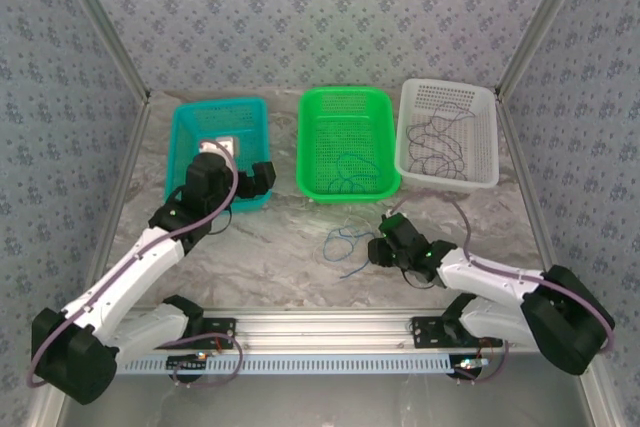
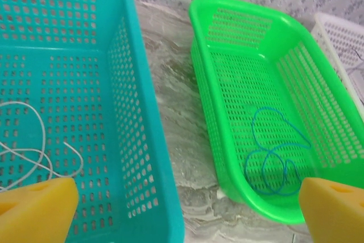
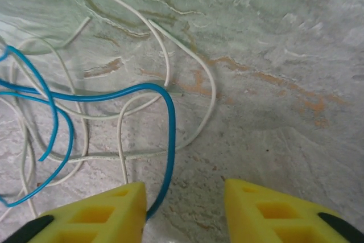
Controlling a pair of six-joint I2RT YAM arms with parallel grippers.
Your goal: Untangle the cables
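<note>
Your right claw (image 3: 183, 190) stands part-open, gripping nothing, astride the blue cable (image 3: 172, 140): pinch it and draw it clear of the white strands (image 3: 214, 94).

I can find nothing legible on any of my feeds: no words, labels, brand marks or numbers. The closest thing to a sign is the small repeating flower print on the grey wall panels (image 1: 320, 7), and that is pattern, not writing.
</note>
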